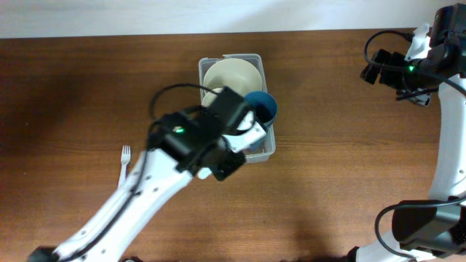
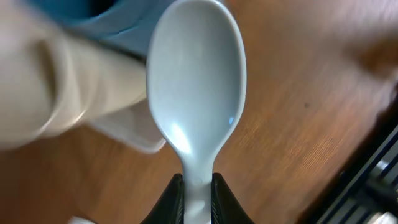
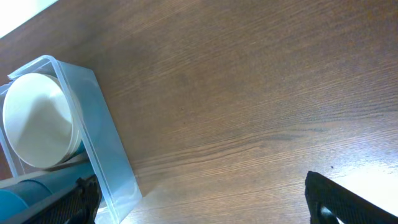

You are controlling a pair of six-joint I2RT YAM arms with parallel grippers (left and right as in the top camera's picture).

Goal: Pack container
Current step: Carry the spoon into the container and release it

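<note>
1 container (image 1: 267,150) | 2 bowls (image 1: 231,75) (image 1: 263,104) | 1 spoon (image 2: 196,81) | 1 fork (image 1: 124,154)

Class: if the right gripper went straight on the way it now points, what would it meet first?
Probably the bare table, just beside the container; the right gripper is open and nothing else lies ahead.

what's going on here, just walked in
The left claw is shut on the handle of a pale spoon and holds it at the edge of the clear container. The container already has a cream bowl and a blue bowl inside. A fork lies on the table to one side. The right claw is open and away from the container, holding nothing.
</note>
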